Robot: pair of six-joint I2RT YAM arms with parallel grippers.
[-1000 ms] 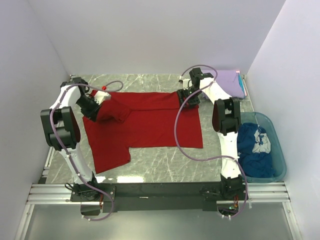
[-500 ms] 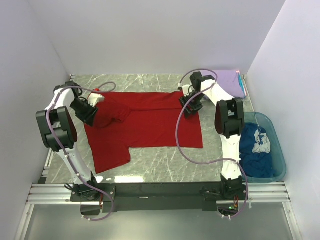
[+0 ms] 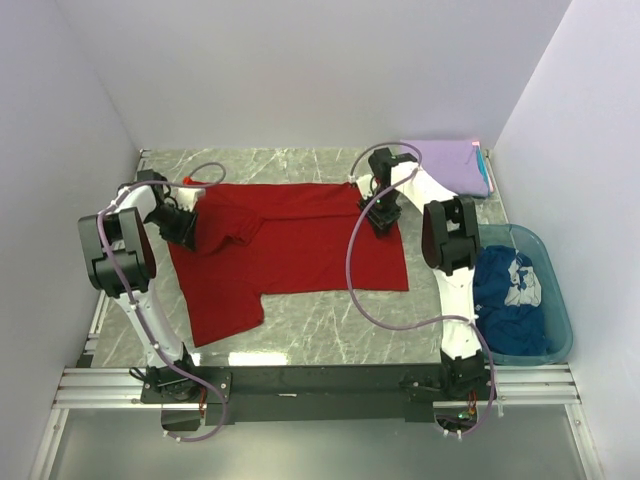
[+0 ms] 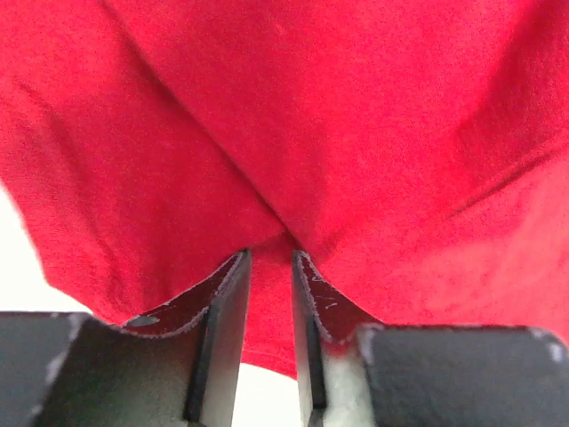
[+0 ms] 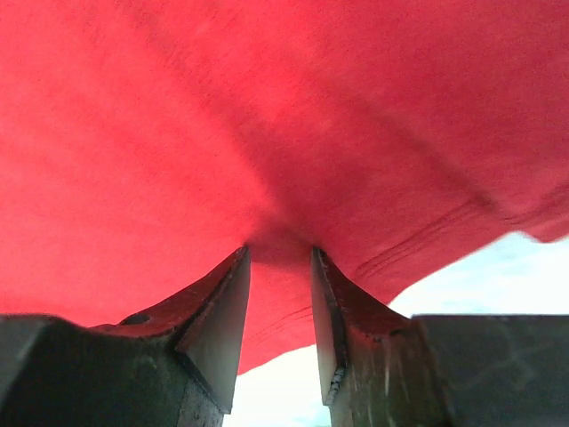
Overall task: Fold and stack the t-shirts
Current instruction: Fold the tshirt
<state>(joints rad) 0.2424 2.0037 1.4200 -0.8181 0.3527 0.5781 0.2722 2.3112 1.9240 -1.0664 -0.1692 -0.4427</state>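
Observation:
The bright red t-shirt (image 3: 290, 255) lies spread on the marble table, one sleeve pointing toward the near edge. My left gripper (image 3: 184, 226) is at its left back part, and in the left wrist view it (image 4: 268, 254) is part open over red cloth (image 4: 311, 116). My right gripper (image 3: 384, 214) is at the shirt's right back part, and in the right wrist view it (image 5: 280, 250) is also part open over red cloth (image 5: 267, 107). The lavender t-shirt (image 3: 455, 165) lies folded at the back right. The dark blue t-shirt (image 3: 508, 298) with white print lies crumpled in the tub.
A translucent teal plastic tub (image 3: 560, 310) stands at the right edge of the table. White walls close in the left, back and right sides. A bare strip of marble (image 3: 340, 325) shows in front of the red shirt.
The right gripper has moved a little toward the near side over the red cloth. The left arm has come down a little. The shirt's back edge has shifted slightly.

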